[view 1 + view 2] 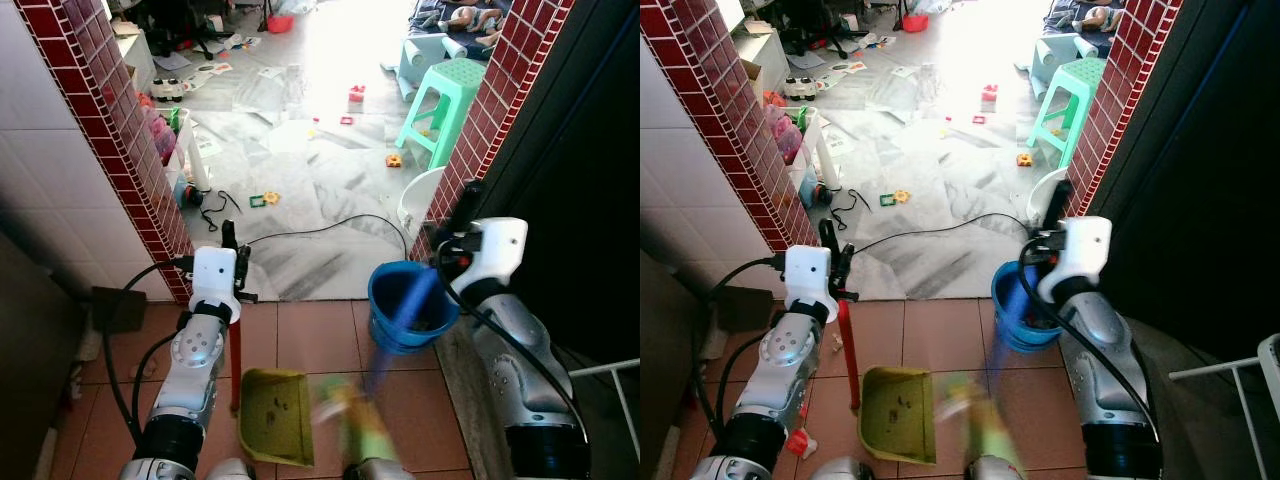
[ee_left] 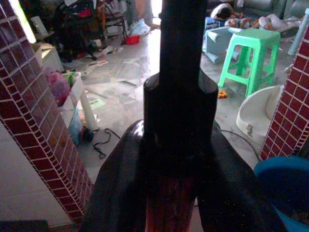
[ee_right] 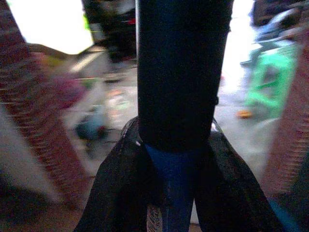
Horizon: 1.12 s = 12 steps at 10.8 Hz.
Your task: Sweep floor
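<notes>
A yellow-green dustpan (image 1: 275, 415) rests on the terracotta tile floor between my arms. Its red upright handle (image 1: 236, 360) rises into my left gripper (image 1: 230, 245), which is shut on it. In the left wrist view the red handle (image 2: 169, 203) sits clamped between the black fingers (image 2: 116, 193). My right gripper (image 1: 462, 215) is shut on the blue broom handle (image 1: 405, 310), which slants down to blurred green bristles (image 1: 355, 420) beside the dustpan. The right wrist view is blurred, with the blue handle (image 3: 174, 193) between the fingers.
A blue bucket (image 1: 385, 275) stands by the right brick pillar (image 1: 490, 110). The left brick pillar (image 1: 120, 130) frames a doorway to a marble floor with a black cable (image 1: 330, 228), scattered toys and a green stool (image 1: 445, 100). A white rack corner (image 1: 610, 375) is at the right.
</notes>
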Available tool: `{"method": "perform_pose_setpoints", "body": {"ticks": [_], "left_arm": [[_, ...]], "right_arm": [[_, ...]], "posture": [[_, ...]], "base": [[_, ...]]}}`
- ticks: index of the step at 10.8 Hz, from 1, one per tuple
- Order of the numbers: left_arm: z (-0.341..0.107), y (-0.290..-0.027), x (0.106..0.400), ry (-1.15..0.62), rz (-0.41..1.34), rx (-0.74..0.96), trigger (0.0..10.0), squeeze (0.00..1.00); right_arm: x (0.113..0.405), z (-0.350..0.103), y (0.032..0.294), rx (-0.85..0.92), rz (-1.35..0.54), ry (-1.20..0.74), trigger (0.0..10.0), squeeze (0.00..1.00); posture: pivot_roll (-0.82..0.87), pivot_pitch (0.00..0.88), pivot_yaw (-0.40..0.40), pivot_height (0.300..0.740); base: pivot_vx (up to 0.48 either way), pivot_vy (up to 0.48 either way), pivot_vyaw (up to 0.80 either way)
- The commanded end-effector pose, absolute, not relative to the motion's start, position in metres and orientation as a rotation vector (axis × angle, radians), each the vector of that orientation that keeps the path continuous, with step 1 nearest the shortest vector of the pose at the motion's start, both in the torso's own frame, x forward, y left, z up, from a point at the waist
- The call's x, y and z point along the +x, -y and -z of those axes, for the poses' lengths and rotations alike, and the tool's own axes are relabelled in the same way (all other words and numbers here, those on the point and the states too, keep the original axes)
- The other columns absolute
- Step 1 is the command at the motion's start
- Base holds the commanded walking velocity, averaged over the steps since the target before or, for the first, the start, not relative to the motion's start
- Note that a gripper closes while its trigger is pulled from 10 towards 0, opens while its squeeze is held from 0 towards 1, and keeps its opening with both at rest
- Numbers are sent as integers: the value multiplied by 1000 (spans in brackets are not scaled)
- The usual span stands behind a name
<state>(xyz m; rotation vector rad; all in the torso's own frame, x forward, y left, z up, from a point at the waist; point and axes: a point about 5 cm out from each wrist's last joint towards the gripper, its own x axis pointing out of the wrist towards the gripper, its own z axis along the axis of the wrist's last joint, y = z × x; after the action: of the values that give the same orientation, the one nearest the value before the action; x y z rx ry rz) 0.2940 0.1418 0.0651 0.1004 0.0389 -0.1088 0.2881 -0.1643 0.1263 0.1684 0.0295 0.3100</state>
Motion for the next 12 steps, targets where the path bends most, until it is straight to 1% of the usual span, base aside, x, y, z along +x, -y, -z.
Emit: {"method": "perform_pose_setpoints", "body": {"ticks": [1, 2, 5, 8, 11, 12], "left_arm": [[-69, -139, 297, -15, 118, 103, 10000, 0], [-69, -139, 298, -13, 118, 104, 10000, 0], [-67, -138, 299, -17, 114, 86, 10000, 0], [-67, -139, 299, -24, 118, 40, 10000, 0], [-64, -139, 297, -34, 122, 28, 10000, 0], [-64, -137, 299, -45, 110, -14, 10000, 0]], "right_arm": [[290, -141, 157, 176, -391, 11, 10000, 0], [291, -145, 161, 173, -402, 14, 10000, 0], [300, -163, 171, 143, -302, 92, 10000, 0], [299, -163, 176, 7, -229, 142, 10000, 0], [299, -157, 179, 12, -191, 125, 10000, 0], [301, -154, 177, 64, -171, 86, 10000, 0]], "posture": [[-143, 0, -1, 740], [-143, 0, -2, 740], [-145, 0, -2, 740], [-145, 0, 2, 740], [-145, 0, 3, 740], [-145, 0, 4, 740]], "base": [[0, 0, 0], [0, 0, 0], [0, 0, 0], [0, 0, 0], [0, 0, 0], [0, 0, 0]]}}
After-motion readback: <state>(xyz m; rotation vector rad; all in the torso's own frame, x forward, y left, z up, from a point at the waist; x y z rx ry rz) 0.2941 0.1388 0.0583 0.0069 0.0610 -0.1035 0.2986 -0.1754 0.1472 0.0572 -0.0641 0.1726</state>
